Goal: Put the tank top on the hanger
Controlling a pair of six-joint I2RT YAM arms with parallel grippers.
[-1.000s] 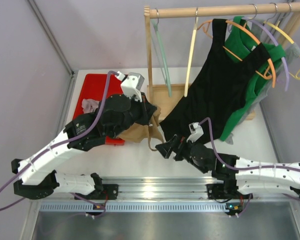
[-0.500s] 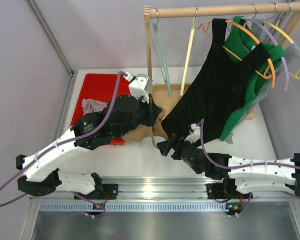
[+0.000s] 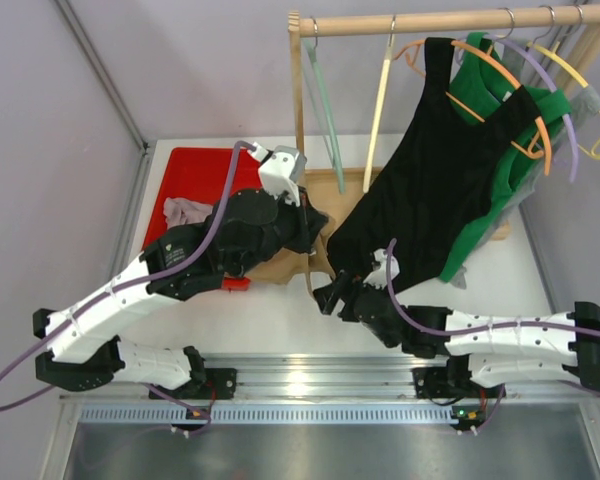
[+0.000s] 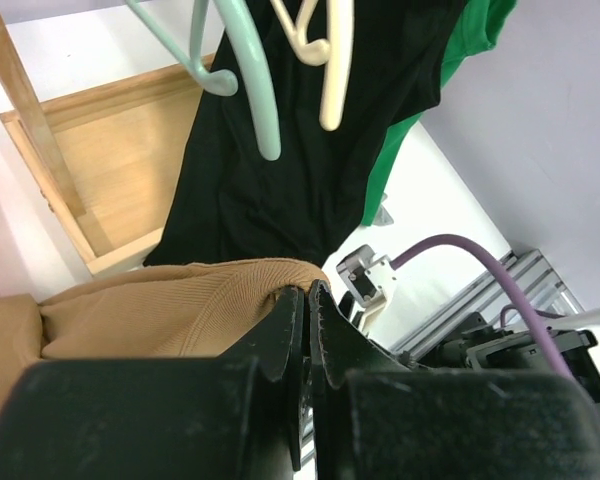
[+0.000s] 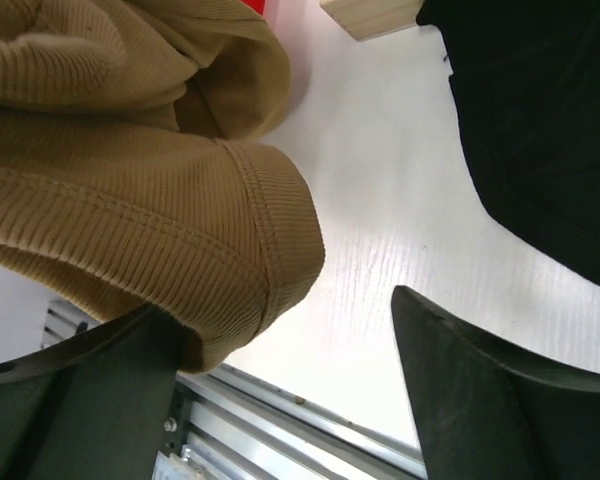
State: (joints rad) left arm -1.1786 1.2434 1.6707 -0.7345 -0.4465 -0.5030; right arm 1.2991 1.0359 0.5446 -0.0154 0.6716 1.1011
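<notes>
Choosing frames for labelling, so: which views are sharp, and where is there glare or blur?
Top external: even light, sharp, with glare on the rail. Left wrist: the left claw is dark and soft, tank top ribbing clear. Right wrist: tank top ribbing crisp, the right claw dark and blurred.

A wooden clothes rack stands at the back of a white table, with 1 round rail running right from its upright post and a shallow wooden base tray beneath. Behind and left of the rack rise 2 pale lilac walls, meeting at a grey metal corner strip. In front of the rack an aluminium rail edges the table, and past it lies what may be grey metal flooring. The light is soft and even.
</notes>
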